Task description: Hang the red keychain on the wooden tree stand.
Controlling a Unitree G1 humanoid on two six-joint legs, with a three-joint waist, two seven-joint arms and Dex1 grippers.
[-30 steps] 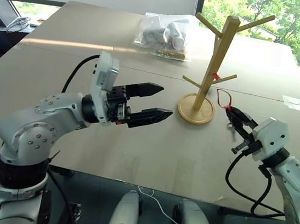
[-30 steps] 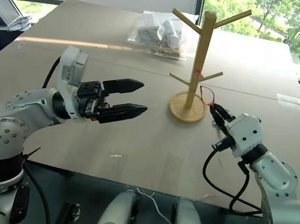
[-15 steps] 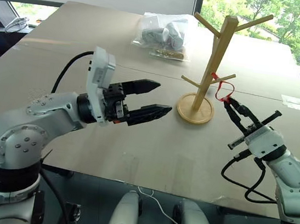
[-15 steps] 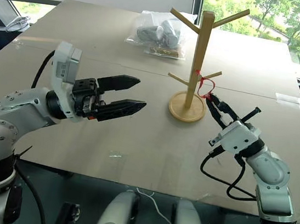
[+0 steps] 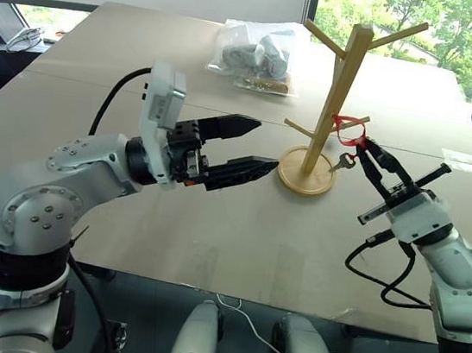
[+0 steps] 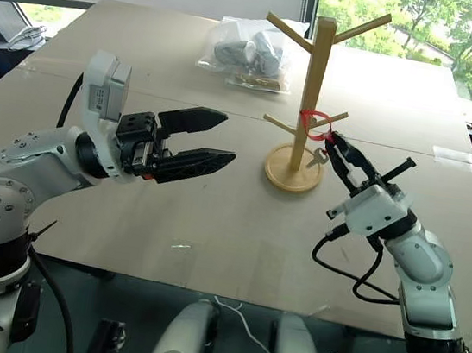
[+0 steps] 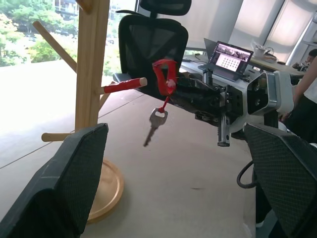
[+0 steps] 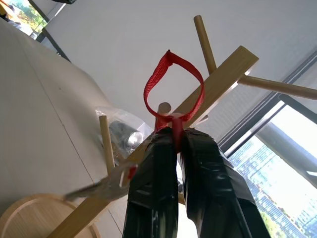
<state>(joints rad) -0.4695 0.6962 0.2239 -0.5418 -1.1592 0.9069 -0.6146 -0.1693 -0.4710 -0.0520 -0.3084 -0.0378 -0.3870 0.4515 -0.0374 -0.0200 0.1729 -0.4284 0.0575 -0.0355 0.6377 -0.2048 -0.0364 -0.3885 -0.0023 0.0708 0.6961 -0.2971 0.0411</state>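
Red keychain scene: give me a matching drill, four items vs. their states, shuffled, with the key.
Items:
1. red keychain
2. left claw
3. wooden tree stand
4. clear plastic bag

States:
A. upright on the table, round base flat
B. pinched at its loop in the right claw, key dangling, beside a low peg
C. open, holding nothing, pointing toward the stand
D. lying at the table's far side, behind the stand

Pairs: 1-B, 2-C, 3-A, 4-D

The red keychain, silver key dangling, hangs by a low peg of the upright wooden tree stand.
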